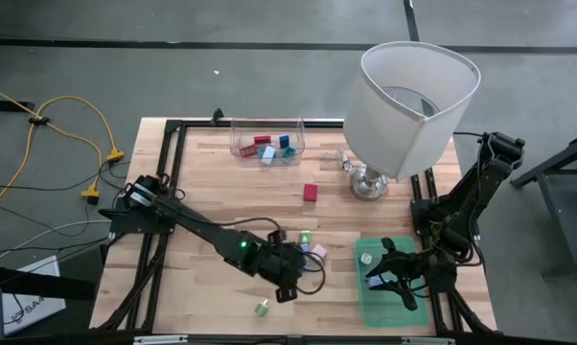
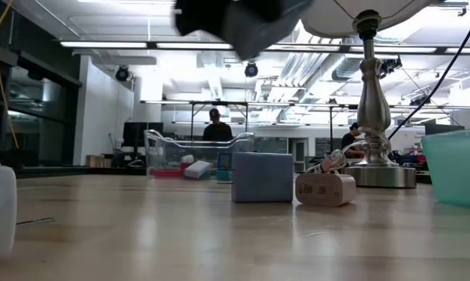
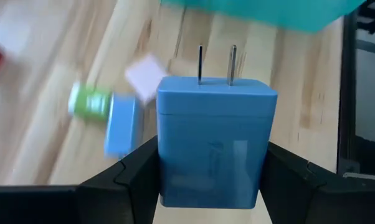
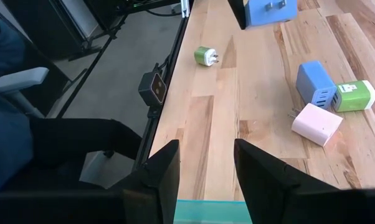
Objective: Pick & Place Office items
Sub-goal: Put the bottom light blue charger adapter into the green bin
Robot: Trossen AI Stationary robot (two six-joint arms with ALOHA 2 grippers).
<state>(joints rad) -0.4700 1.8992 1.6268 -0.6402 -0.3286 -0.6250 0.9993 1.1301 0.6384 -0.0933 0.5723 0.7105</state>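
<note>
My left gripper [image 1: 290, 275] hangs over the table's near middle, shut on a blue wall charger [image 3: 215, 143], which the right wrist view also shows [image 4: 271, 11]. On the wood beyond it lie a blue charger [image 4: 316, 84], a green one [image 4: 356, 95] and a pink one [image 4: 317, 124], each flat on a side. A round green charger [image 4: 205, 55] lies alone near the front edge. A red block [image 1: 311, 193] sits mid-table. My right gripper [image 4: 203, 168] stands open with nothing between its fingers, over the teal bin [image 1: 370, 307]. My left gripper pinches the blue charger by its two opposite side faces [image 3: 166, 155] between its two fingers [image 3: 134, 171]. The fingers slant down from the table's left. The charger is lifted clear of the table, its two prongs [image 3: 215, 62] pointing away from the gripper.
A clear bin [image 1: 267, 144] with several coloured pieces stands at the far edge. A big white lamp [image 1: 413, 101] stands at the far right, its metal base [image 1: 368, 182] on the wood. The teal bin holds a white piece [image 1: 366, 257]. People stand in the room behind.
</note>
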